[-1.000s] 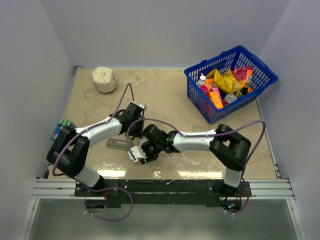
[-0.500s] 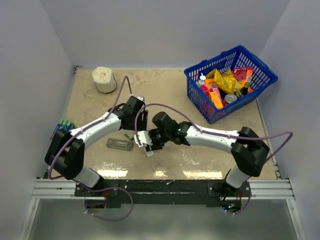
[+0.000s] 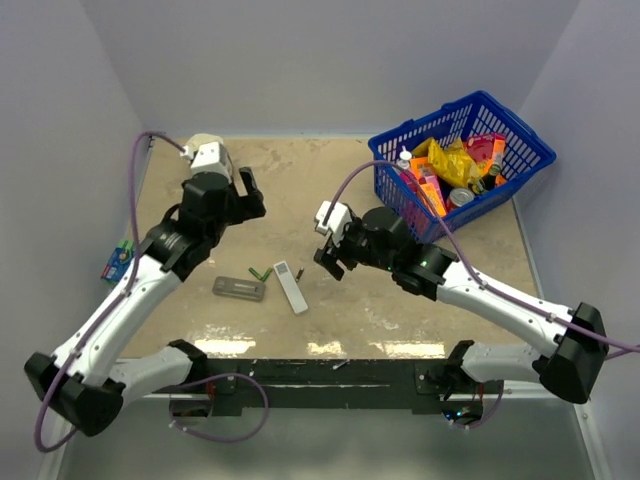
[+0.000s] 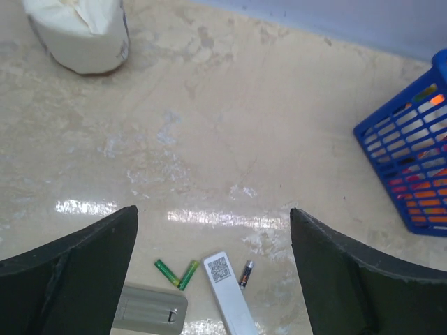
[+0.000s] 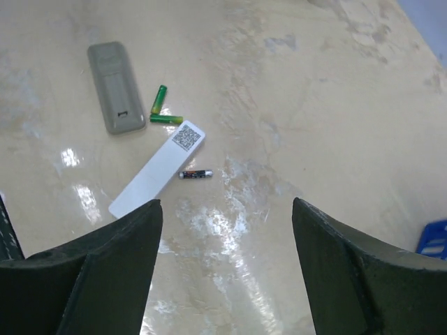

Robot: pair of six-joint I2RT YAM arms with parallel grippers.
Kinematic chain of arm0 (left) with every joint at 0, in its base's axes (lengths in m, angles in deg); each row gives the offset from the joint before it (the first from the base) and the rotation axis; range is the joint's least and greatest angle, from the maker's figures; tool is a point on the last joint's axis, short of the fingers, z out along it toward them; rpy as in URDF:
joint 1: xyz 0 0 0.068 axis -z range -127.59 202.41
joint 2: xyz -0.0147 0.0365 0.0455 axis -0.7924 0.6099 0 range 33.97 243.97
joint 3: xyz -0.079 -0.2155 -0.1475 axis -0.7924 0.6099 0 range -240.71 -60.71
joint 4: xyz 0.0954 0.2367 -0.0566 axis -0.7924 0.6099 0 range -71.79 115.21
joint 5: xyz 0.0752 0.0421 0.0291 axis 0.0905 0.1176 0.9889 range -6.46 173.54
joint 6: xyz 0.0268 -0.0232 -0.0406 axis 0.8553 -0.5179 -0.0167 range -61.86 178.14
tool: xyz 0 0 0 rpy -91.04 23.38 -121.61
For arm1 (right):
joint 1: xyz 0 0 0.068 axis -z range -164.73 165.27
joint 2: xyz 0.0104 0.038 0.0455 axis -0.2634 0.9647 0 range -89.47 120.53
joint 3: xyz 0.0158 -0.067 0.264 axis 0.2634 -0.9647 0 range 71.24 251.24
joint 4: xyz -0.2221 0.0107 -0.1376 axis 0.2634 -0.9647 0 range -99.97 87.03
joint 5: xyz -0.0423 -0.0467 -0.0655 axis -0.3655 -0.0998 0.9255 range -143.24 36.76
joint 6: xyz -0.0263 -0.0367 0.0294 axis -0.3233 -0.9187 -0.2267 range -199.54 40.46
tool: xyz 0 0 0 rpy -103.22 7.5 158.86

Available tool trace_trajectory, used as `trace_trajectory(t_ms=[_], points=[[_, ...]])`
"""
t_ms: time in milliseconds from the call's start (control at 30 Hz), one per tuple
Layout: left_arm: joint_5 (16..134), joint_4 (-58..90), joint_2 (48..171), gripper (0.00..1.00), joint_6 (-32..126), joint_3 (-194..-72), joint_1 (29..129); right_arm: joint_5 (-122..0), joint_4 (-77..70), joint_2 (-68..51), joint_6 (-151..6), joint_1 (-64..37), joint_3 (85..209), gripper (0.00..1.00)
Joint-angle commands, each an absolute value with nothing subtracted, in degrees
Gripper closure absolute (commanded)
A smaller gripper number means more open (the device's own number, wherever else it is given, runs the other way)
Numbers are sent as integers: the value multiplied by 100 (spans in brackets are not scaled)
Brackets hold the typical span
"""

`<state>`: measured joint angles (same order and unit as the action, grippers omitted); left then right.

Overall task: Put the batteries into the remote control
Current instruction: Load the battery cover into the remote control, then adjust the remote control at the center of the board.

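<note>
The white remote control (image 3: 291, 287) lies flat on the table, its QR-code label facing up (image 4: 227, 289) (image 5: 157, 171). Two green batteries (image 3: 260, 272) form a V to its left (image 4: 178, 273) (image 5: 163, 110). One dark battery (image 3: 299, 272) lies to its right (image 4: 246, 273) (image 5: 195, 174). A grey flat piece with a small latch slot (image 3: 239, 289) rests left of the green cells. My left gripper (image 3: 248, 195) (image 4: 213, 209) hangs open and empty, high above the back left. My right gripper (image 3: 328, 258) (image 5: 227, 202) is open and empty, up and right of the remote.
A blue basket (image 3: 460, 160) full of packets stands at the back right. A white roll (image 4: 80, 35) sits at the back left. A wrapped block of green cells (image 3: 120, 258) lies at the left table edge. Walls close in three sides.
Both grippers opened and lifted away from the remote, the left toward the back left, the right toward the right. The remote now lies free on the table.
</note>
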<state>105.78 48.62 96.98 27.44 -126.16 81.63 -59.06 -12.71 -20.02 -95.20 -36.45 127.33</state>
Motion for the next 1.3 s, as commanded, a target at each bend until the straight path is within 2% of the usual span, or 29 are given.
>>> trace_trajectory(t_ms=[0,200,433,600,733,833,1267], points=[[11184,4782,8804,5,2562,-12260,8124,-5052,-1377,-1987,-7570,-3614,12714,22],[11237,5019,7854,4,2255,-11601,8124,-5639,-1160,-1530,-6198,-3702,12284,25],[11070,5371,7423,2,2043,-11274,8124,-5087,-1027,-318,-5178,-4378,12441,25],[11035,5529,7265,2,1982,-11204,8124,-4683,-1071,395,-4922,-4643,12617,30],[11000,5565,7247,2,1991,-11186,8124,-4542,-983,571,-4861,-4669,12556,39],[10991,5530,7265,2,2043,-11178,8124,-4594,-913,615,-4852,-4669,12564,41],[10762,5249,7519,2,2219,-11169,8124,-4551,-1141,562,-4808,-4713,12933,40]])
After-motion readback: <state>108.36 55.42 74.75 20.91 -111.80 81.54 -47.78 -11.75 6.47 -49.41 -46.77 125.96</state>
